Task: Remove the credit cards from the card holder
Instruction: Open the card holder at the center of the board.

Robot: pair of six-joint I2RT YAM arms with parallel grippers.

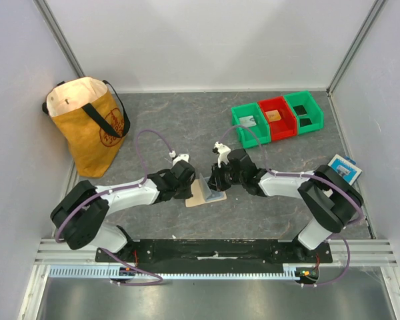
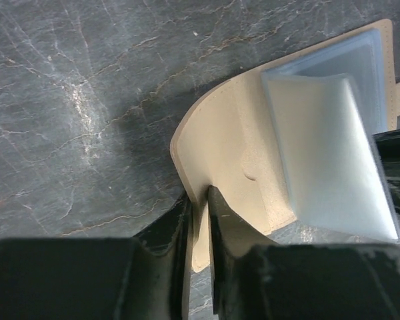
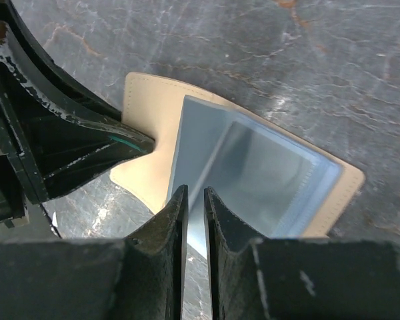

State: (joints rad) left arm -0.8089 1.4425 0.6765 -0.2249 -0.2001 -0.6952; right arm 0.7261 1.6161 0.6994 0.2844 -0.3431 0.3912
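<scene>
**Left end effector pinching the open card holder, mid desk**

Left end effector (image 2: 200, 223) is narrow, fingers clamped on the tan cover edge of the card holder (image 2: 233, 140). The cover curls up off the desk (image 2: 73, 107) at the grip. Right end effector (image 3: 193, 210) is narrow too, shut behind the holder's pale blue see-through sleeve (image 3: 260, 173). The sleeve is fanned up off the tan cover. The holder lies open between the two arms, and the left end effector's black finger touches its cover just left of the sleeve in the right wrist view.

Behind and right of the holder, well apart, is a red bin (image 1: 281, 135) with an orange-tan card (image 1: 275, 115) lying in it, and a green bin against each side. Behind and left of the holder stands a yellow tote bag (image 1: 87, 133). Far right of the holder, past the right arm, is a blue-and-white packet (image 1: 345, 169)
</scene>
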